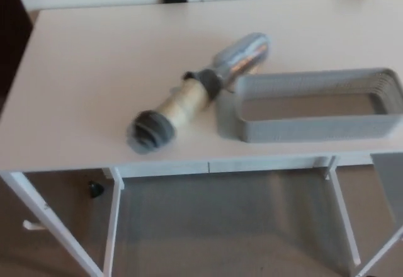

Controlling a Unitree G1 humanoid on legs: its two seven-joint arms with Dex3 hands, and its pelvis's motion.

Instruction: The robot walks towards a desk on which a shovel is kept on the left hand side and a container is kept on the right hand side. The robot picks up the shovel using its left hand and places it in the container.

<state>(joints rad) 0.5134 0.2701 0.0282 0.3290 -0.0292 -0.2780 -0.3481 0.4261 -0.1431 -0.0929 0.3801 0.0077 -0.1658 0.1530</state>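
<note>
Shovel ungrasped; neither hand is seen, so their state cannot be told.
The silver metal shovel with tape-wrapped handle on the white tabletop could be nudged against the grey mesh container just beside it.

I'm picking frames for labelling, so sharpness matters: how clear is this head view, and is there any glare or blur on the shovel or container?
Head view: the whole picture is softly motion-blurred; the shovel has smeared edges, with a pale sheen on its metal scoop; the mesh of the container is washed out; the desk is evenly lit, with faint shadows beside both things.
</note>
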